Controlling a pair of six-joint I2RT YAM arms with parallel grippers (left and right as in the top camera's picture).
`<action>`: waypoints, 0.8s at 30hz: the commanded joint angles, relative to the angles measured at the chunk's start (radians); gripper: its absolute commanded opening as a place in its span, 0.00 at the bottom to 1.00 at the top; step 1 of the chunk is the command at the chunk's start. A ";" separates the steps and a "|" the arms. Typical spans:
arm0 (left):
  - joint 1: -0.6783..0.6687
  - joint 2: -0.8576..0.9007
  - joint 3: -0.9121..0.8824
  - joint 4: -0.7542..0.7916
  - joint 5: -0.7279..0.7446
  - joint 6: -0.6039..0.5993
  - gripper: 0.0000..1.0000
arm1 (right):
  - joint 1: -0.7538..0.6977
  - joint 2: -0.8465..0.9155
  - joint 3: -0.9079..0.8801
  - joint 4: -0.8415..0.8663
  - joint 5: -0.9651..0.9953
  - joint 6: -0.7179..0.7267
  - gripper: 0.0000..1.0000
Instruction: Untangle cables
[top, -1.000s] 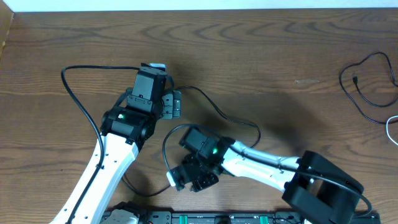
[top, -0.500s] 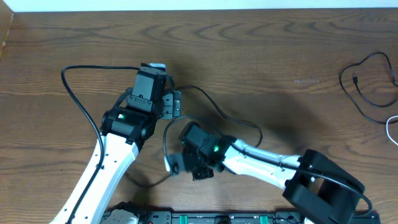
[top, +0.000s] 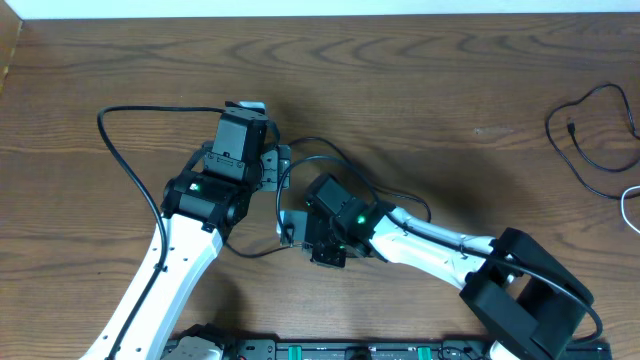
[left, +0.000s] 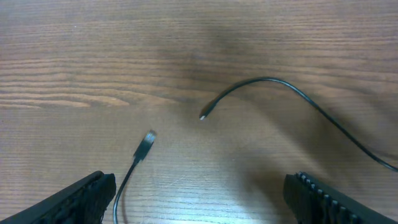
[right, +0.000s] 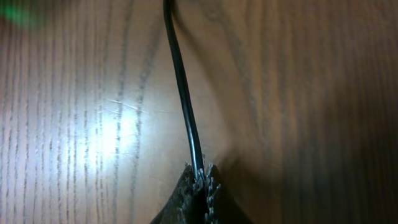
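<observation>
While pinched, one black cable (right: 187, 118).

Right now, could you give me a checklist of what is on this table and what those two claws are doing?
Surface: brown wooden table.
Job's things: thin black cord pinched by the right gripper; a plug and a cord tip lie apart below the left gripper; second black cord and white cord at the table's right edge.
Clutter: nothing seen.
Grippers: left gripper open, holding nothing; right gripper shut on the thin black cord.
Cables: thick arm cable loops beside the left arm.
Surroundings: pale strip past the far edge.
</observation>
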 joint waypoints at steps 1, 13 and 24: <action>0.004 0.000 0.016 -0.004 -0.010 -0.002 0.91 | -0.019 0.009 -0.002 0.002 -0.002 0.056 0.01; 0.004 0.000 0.016 -0.004 -0.010 -0.002 0.91 | -0.040 0.009 -0.002 0.002 -0.002 0.071 0.01; 0.004 0.000 0.016 -0.004 -0.010 -0.002 0.91 | -0.017 0.009 -0.002 -0.022 -0.002 0.040 0.01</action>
